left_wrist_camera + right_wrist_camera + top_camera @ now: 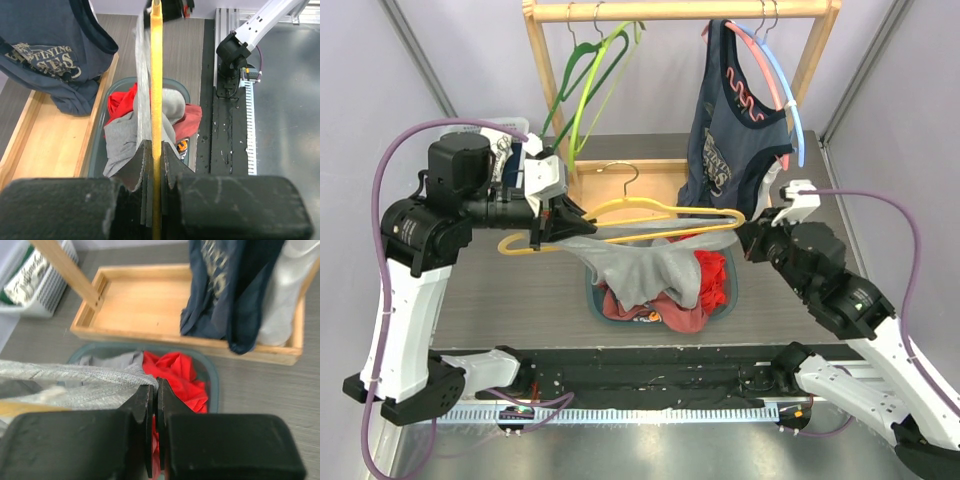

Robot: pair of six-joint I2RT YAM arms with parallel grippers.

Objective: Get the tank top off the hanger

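Pinching the left end of the yellow hanger (650,212) between the tightly closed fingers of the left gripper (552,215), we hold it level above the teal basket (212,375). The grey tank top (640,265) drapes over it and sags into the clothes below. Our right gripper (748,235) is pressed together at the hanger's right end, beside the grey fabric. We judge the left should brace while the right draws the strap off. Whether the right fingers actually grip cloth is unclear, and the pile hides the top's hem.

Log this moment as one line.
left gripper: shut on yellow hanger | right gripper: shut, beside grey tank top | garment: on hanger, drooping into basket
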